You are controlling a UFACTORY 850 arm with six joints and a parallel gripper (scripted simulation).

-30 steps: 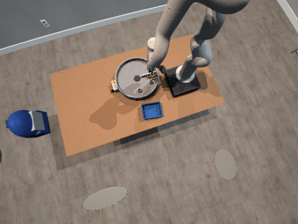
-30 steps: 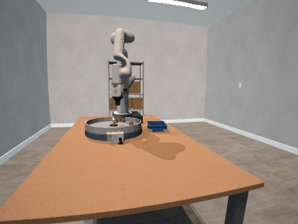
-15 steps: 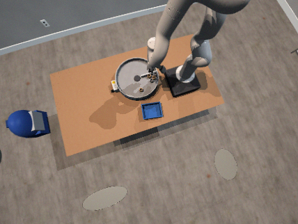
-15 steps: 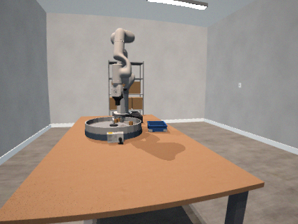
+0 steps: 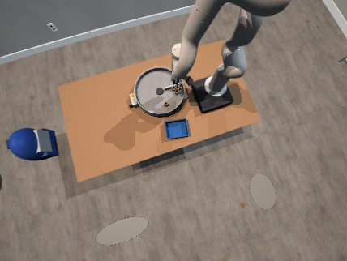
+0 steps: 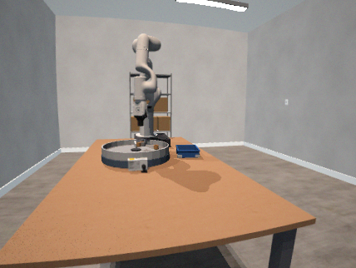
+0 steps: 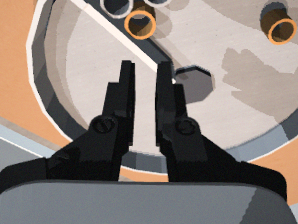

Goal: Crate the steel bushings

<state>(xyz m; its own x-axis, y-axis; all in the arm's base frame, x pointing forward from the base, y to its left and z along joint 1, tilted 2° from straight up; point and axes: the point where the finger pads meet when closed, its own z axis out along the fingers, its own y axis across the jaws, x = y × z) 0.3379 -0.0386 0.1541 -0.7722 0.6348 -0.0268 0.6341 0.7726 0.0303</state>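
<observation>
Grey walls (image 5: 101,16) (image 6: 96,62) surround a brownish floor (image 5: 194,203) (image 6: 270,175), a ceiling light (image 6: 212,4) and a shelf rack (image 6: 171,89).
</observation>
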